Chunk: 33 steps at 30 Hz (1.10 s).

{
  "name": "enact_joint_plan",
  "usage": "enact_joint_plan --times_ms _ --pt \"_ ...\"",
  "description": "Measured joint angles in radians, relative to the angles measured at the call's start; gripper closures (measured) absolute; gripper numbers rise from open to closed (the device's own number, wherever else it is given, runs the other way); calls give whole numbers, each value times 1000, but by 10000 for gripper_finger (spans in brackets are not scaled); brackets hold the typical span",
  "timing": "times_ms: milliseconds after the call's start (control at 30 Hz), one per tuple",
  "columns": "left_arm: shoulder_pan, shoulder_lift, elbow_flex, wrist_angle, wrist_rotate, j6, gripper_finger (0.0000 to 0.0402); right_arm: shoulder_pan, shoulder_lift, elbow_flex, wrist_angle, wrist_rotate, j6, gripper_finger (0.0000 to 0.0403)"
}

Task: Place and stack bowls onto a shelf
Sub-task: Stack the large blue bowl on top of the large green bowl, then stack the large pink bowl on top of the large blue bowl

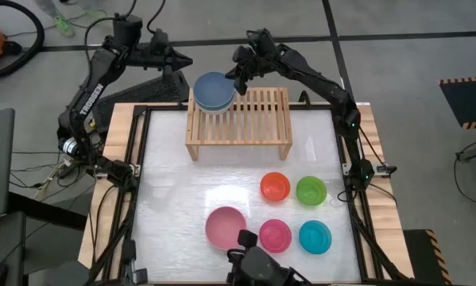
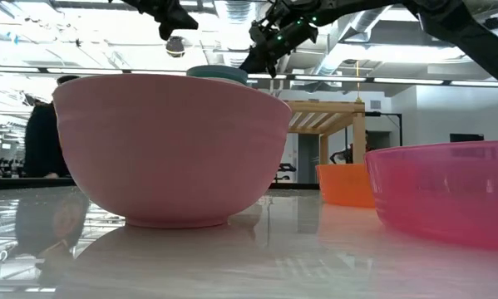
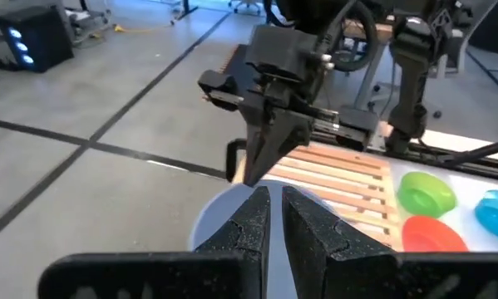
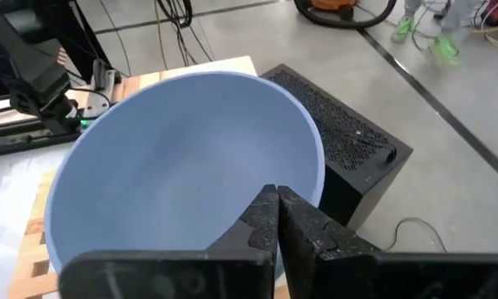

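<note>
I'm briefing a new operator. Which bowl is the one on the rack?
Find the low light-wood slatted shelf at the table's far edge. On its left end sits the round slate-blue plastic bowl, stacked on a teal one; the other bowls stand on the tabletop.

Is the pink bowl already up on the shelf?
No, the pink bowl sits on the table, well apart from the shelf.

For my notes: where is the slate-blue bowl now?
In the high view, the slate-blue bowl sits on the shelf, at its left end, with the right gripper at its rim.
</note>
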<state>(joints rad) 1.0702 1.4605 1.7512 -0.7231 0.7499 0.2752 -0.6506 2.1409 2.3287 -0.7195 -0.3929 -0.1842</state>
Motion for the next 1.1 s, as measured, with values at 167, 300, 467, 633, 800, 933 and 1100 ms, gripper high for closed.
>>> enact_joint_plan --times_ms 167,300,467,633,800,933,1100 --pt "-21 -10 0 -29 85 -54 381 16 -82 27 -151 -32 -14 363" --pt "-78 -64 0 -127 129 -77 381 58 -197 21 -385 -48 -46 364" --pt "-229 -135 0 -373 82 -32 381 143 -261 18 -695 -38 -48 358" --pt "-435 -188 -44 -628 -92 -80 372 259 -286 18 -848 46 7 340" --pt "-621 -253 -183 -653 -230 -268 328 373 -303 3 -851 106 77 319" --pt "-760 -307 -346 -556 -299 -430 285 449 -305 3 -850 174 98 302" --pt "-898 -354 -528 -432 -307 -643 247 505 -295 4 -791 218 98 284"
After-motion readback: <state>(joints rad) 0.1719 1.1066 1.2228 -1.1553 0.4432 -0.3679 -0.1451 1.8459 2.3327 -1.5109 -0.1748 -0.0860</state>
